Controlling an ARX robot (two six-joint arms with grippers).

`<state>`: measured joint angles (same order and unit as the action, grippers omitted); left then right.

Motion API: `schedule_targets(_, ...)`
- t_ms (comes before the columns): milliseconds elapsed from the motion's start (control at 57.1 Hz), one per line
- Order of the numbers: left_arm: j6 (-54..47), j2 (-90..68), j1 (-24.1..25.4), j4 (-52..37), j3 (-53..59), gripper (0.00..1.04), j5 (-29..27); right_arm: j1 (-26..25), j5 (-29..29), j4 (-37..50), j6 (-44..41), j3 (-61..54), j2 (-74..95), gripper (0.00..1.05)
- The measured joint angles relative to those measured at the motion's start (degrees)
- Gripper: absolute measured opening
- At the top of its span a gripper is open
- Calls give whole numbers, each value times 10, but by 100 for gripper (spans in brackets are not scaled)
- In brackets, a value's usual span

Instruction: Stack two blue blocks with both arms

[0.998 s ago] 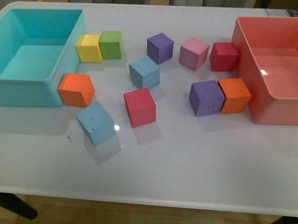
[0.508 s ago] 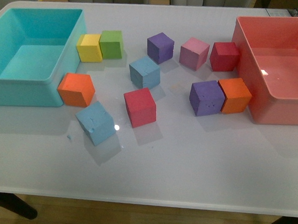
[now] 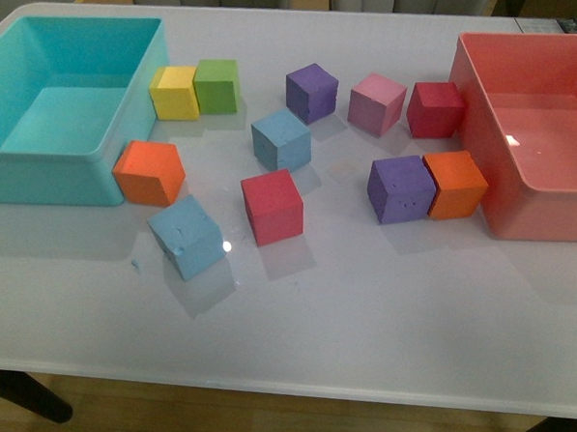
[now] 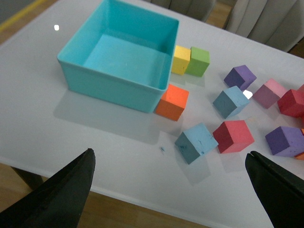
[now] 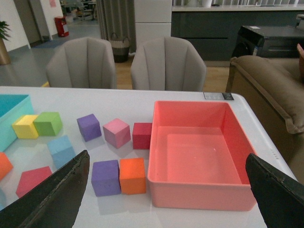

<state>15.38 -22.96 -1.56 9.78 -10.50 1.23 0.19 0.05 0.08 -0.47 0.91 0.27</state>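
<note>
Nothing is stacked: the nearer blue block (image 4: 195, 142) and farther blue block (image 4: 231, 101) lie apart, ahead of the open left end effector (image 4: 169, 153); the right end effector (image 5: 166, 155) is open too.

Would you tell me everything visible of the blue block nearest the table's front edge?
The blue block is a light sky-blue cube, matte and foam-like, its top slightly pitted. It sits flat on the white table, turned askew to the edge, near the orange block and the red block, touching neither. Nothing rests on it.

Matt, pitted foam blue blocks (image 3: 281, 139) (image 3: 186, 238); glossy white table (image 3: 370, 299)
</note>
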Motion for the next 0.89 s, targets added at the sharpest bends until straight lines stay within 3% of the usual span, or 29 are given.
schedule_targets(175,25,-285,-37,-178,-68,96,-10,0,0,0,0,0,0,96)
schedule_targets(298,38,-427,-56,-235,-109,96,-22,0,0,0,0,0,0,96)
schedule_targets(578,113,-690,-123,-276,-200,96,-54,0,0,0,0,0,0,96)
schedule_targets(893,141,-822,-157,-279,-297,96,-69,0,0,0,0,0,0,96)
